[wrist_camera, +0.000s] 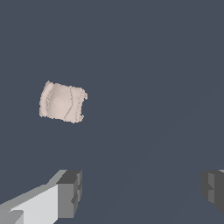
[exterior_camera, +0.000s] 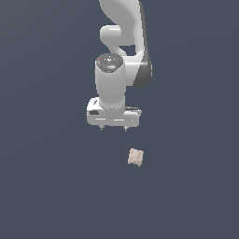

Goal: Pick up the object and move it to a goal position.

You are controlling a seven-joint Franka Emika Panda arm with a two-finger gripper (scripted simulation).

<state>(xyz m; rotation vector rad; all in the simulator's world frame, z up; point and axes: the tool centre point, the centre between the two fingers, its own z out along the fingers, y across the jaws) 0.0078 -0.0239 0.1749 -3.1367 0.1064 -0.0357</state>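
Observation:
The object (exterior_camera: 135,157) is a small pale pinkish-beige lumpy block lying on the dark grey floor. It also shows in the wrist view (wrist_camera: 62,102). My white gripper (exterior_camera: 114,128) hangs above the floor, up and toward the exterior view's left of the block, apart from it. Its two short fingertips point down and stand wide apart with nothing between them. In the wrist view the gripper (wrist_camera: 142,190) shows two grey fingertips (wrist_camera: 70,192) spread wide, and the block lies outside the gap, off to one side.
The floor (exterior_camera: 46,186) is a plain dark grey surface. The white arm (exterior_camera: 122,42) rises behind the gripper.

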